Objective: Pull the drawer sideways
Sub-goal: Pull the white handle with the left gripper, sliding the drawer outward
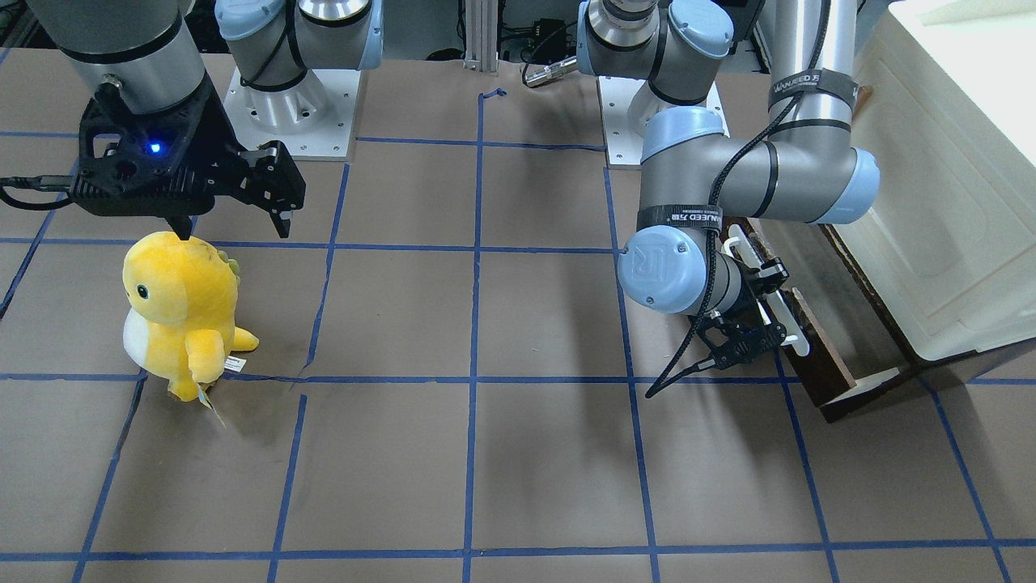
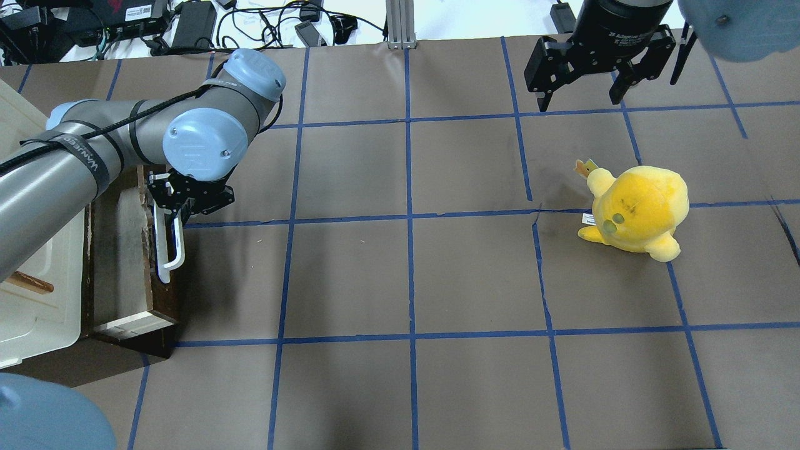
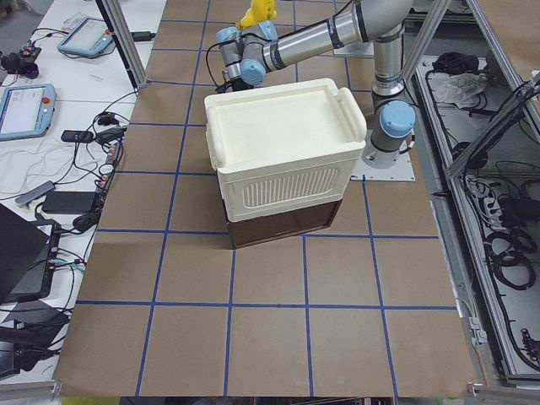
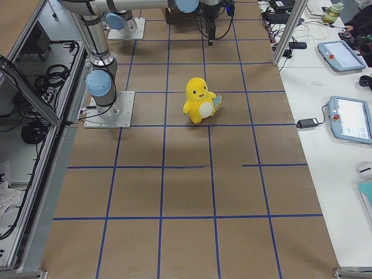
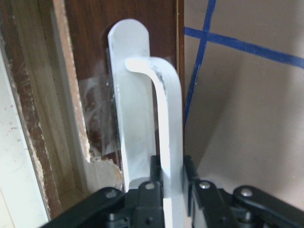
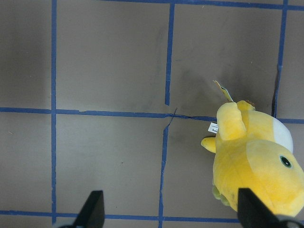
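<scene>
The drawer [image 2: 122, 256] juts partway out of the cream cabinet [image 2: 37, 312] on the robot's left (pale inside showing). Its white bar handle [image 5: 167, 109] sits clamped between the fingers of the left gripper [image 5: 171, 183]. The right gripper [image 2: 579, 102] hangs spread wide, near the yellow plush [image 2: 640, 209]

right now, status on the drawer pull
Left gripper shut on handle. Right gripper open, up beside plush. Drawer partly out of cabinet. Plush well apart from it.
</scene>
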Action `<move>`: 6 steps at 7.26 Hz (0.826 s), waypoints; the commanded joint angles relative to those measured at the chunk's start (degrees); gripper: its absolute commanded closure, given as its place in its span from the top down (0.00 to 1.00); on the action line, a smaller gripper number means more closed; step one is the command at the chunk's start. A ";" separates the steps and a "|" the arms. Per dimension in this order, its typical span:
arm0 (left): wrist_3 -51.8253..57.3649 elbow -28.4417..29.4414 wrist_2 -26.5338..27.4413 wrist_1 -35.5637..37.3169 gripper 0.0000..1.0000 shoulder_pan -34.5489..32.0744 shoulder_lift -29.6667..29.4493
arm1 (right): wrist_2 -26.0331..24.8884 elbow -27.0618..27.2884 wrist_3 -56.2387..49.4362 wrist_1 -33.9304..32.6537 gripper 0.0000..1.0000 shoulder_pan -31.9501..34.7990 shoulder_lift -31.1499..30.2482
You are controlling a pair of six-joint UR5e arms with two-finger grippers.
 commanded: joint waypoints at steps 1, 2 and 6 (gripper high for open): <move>-0.26 0.69 -0.89 -0.43 0.21 -0.61 0.04 | 0.04 0.00 -0.01 0.00 1.00 0.00 0.00; -0.79 1.31 -1.07 -1.30 0.21 -1.05 -0.04 | 0.04 0.00 -0.01 0.00 1.00 0.00 0.00; -1.06 1.75 -2.13 -1.40 0.21 -1.67 -0.13 | -0.05 0.00 -0.01 0.00 1.00 0.00 0.00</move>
